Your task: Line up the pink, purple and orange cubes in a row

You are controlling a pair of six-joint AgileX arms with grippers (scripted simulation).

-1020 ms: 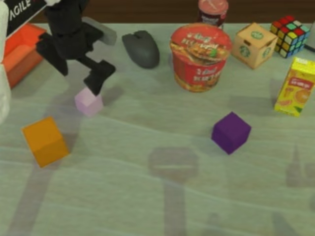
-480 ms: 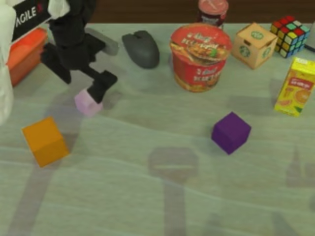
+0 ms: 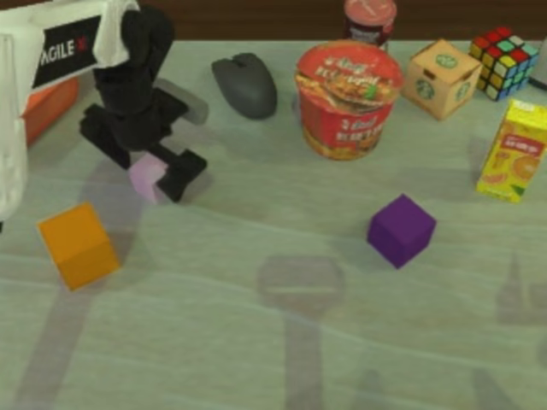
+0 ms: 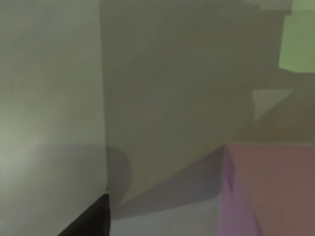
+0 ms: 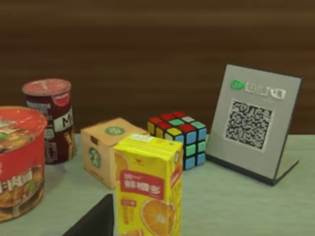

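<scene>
the left gripper [image 3: 152, 167] has come down over the last second from just above the pink cube [image 3: 145, 177] to table level, and its two dark fingers [image 3: 181, 169] now stand one on each side of the cube. the jaws are open wide, clearly wider than the cube, and are not yet gripping it; the cube sits flat on the table [image 3: 273, 342] and has hardly shifted. in the left wrist view the pink cube [image 4: 268, 189] fills the near corner, with one dark fingertip [image 4: 91, 219] just beside it, which fits a grip about to close.

the orange cube [image 3: 78, 244] lies near the table's left edge, in front of the pink one and a little apart from it. the purple cube [image 3: 401, 230] is well apart, right of centre, in front of the noodle cup [image 3: 348, 98]. neither has moved, so no row exists yet: the three cubes form a loose triangle.

my reading is that the task is at its first pick. the descent being done, what is left here is to close on the pink cube and carry it into a row with the other two.

the right arm is parked out of the top view. its wrist camera looks across the juice carton [image 5: 147, 189], tan box [image 5: 106, 150] and puzzle cube [image 5: 179, 137], and shows one dark fingertip of its own jaws at the bottom left.
</scene>
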